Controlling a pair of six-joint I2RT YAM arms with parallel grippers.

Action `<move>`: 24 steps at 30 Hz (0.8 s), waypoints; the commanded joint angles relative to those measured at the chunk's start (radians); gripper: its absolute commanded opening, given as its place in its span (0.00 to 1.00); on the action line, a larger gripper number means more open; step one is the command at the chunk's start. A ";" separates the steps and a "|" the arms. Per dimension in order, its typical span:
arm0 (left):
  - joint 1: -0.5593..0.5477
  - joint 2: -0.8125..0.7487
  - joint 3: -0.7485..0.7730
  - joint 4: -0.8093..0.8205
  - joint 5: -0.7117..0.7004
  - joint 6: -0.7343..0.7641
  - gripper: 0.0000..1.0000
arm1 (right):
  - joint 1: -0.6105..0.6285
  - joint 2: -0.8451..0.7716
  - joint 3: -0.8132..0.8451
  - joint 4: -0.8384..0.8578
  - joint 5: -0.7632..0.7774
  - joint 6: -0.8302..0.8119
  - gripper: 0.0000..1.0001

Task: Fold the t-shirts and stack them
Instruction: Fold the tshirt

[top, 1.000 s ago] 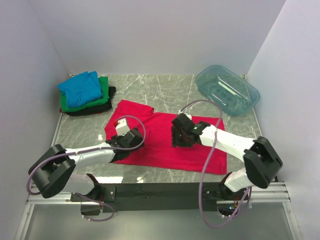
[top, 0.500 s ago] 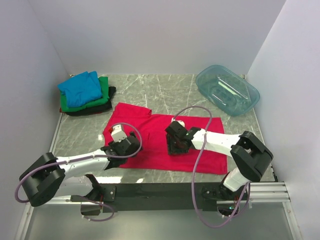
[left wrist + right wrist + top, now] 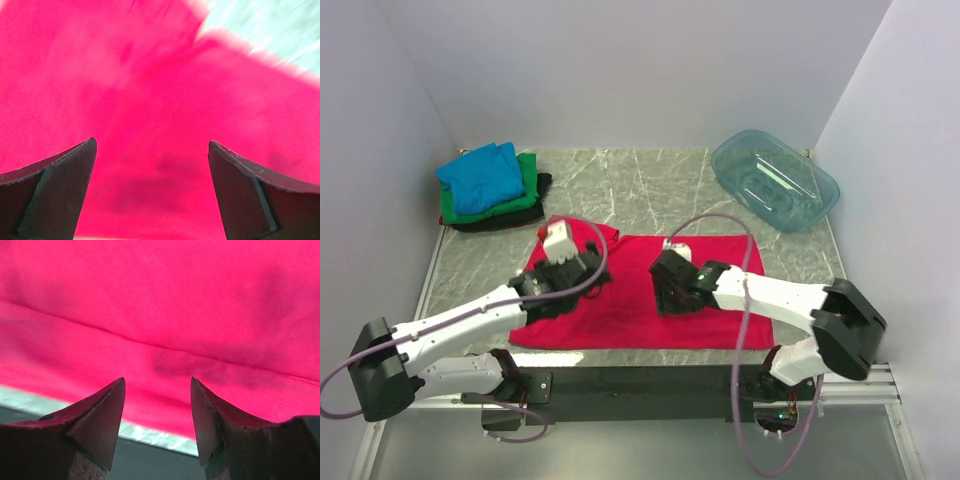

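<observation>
The red-pink t-shirt [image 3: 630, 305] lies spread flat on the marble table, filling the left wrist view [image 3: 150, 75] and the right wrist view [image 3: 165, 300]. My left gripper [image 3: 568, 272] hovers over its left part near the sleeve. Its fingers [image 3: 60, 185] are open wide with only flat cloth between them [image 3: 151, 145]. My right gripper [image 3: 670, 292] is over the shirt's middle, open [image 3: 157, 381], close above a fold line near the front hem and holding nothing. Folded blue [image 3: 480, 175], green [image 3: 527, 190] and black [image 3: 495, 222] t-shirts are stacked at the back left.
A clear teal plastic tub [image 3: 775, 180] stands at the back right corner. White walls close in the table on three sides. The dark mounting rail [image 3: 650, 385] runs along the near edge, just in front of the shirt's hem.
The left gripper has risen over the sleeve area and opened wider. The right gripper has shifted nearer. The red-pink shirt now lies closer to the front edge.
</observation>
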 commanded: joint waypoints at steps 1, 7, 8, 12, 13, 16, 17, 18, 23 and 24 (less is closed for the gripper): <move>0.064 -0.002 0.162 0.008 -0.115 0.215 0.99 | 0.002 -0.117 0.112 -0.068 0.095 -0.001 0.62; 0.334 0.281 0.250 0.376 0.056 0.524 0.99 | 0.002 -0.162 0.126 -0.077 0.112 -0.021 0.62; 0.345 0.327 0.275 0.399 0.064 0.549 0.99 | 0.002 -0.174 0.115 -0.076 0.108 -0.019 0.62; 0.391 0.554 0.463 0.444 0.110 0.613 0.99 | 0.002 -0.214 0.028 -0.050 0.091 -0.001 0.62; 0.400 0.593 0.491 0.449 0.110 0.635 0.99 | 0.002 -0.223 0.012 -0.045 0.092 0.010 0.62; 0.414 0.714 0.557 0.481 0.128 0.674 0.99 | 0.003 -0.274 -0.049 -0.025 0.077 0.033 0.62; 0.418 0.730 0.563 0.492 0.148 0.682 0.99 | 0.002 -0.299 -0.078 -0.022 0.075 0.037 0.62; 0.425 0.745 0.577 0.495 0.159 0.688 0.99 | 0.002 -0.310 -0.087 -0.020 0.075 0.040 0.62; 0.472 0.825 0.609 0.463 0.230 0.685 0.98 | 0.000 -0.361 -0.101 -0.039 0.083 0.048 0.62; 0.478 0.831 0.609 0.453 0.242 0.682 0.98 | 0.000 -0.367 -0.097 -0.048 0.088 0.047 0.62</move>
